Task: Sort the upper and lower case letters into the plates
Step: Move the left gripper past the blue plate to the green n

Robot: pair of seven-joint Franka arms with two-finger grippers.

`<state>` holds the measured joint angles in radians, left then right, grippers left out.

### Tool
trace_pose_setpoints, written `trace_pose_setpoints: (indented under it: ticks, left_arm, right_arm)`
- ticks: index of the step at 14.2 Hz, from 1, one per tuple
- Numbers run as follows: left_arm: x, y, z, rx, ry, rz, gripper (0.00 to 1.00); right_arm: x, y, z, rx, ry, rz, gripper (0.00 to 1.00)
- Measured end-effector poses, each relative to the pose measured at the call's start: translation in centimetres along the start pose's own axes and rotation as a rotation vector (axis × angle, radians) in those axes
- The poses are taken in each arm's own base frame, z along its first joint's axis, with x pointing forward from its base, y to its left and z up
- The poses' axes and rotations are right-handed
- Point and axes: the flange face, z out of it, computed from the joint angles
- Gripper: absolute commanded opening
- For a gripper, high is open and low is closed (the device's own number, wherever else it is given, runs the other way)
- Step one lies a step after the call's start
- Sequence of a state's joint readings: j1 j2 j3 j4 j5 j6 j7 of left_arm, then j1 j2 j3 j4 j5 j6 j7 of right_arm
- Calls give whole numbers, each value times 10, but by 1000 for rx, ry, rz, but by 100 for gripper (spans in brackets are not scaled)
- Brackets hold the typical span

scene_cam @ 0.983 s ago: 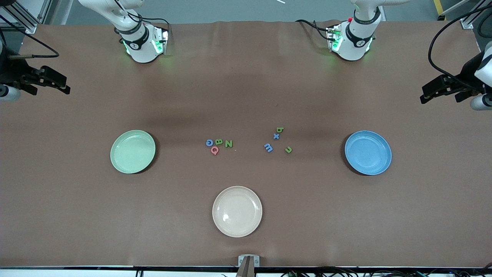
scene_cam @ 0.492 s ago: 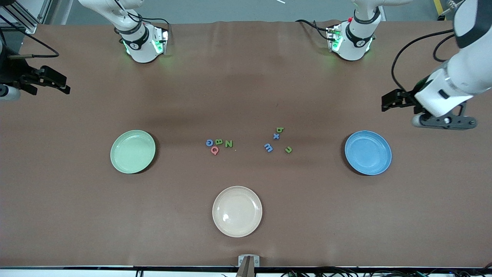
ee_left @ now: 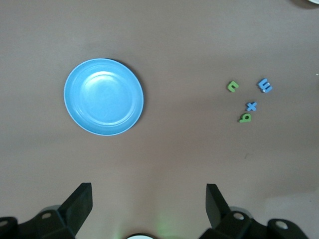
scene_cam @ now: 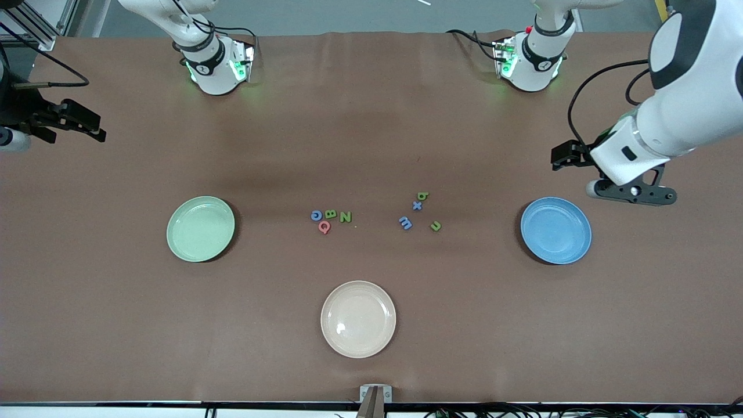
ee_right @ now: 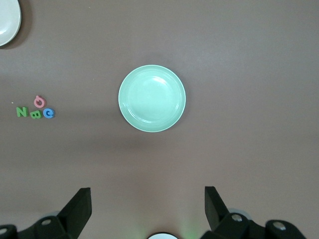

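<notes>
Capitals G (scene_cam: 316,215), B (scene_cam: 330,213), N (scene_cam: 345,217) and Q (scene_cam: 324,227) lie clustered mid-table. Small b (scene_cam: 423,196), x (scene_cam: 417,205), m (scene_cam: 405,222) and n (scene_cam: 435,226) lie loosely grouped toward the left arm's end. The mint plate (scene_cam: 200,228) and the blue plate (scene_cam: 555,230) are both empty. My left gripper (scene_cam: 631,193) hangs open over bare table beside the blue plate (ee_left: 103,96), nothing between its fingers (ee_left: 79,201). My right gripper (ee_right: 147,199) waits open and empty, high at the right arm's end of the table, looking down on the mint plate (ee_right: 152,98).
An empty cream plate (scene_cam: 358,319) sits nearer the front camera than the letters. Both arm bases (scene_cam: 215,64) stand on the brown table mat along the edge farthest from the camera. A small bracket (scene_cam: 375,395) sits at the near edge.
The left arm has swung in from the table's end toward the blue plate, with its gripper still open. The right arm, the letters and the plates have not moved.
</notes>
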<state>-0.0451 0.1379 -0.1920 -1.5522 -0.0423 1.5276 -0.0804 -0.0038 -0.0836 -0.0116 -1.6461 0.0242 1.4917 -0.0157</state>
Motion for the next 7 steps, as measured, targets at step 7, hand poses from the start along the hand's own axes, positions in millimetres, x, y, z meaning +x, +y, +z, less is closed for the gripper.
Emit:
trace_pose_setpoints:
  ticks: [7]
  left_arm:
    - [5,16,4,27,21,40,94]
  right_arm:
    - [0,0,0,0,0,1,100]
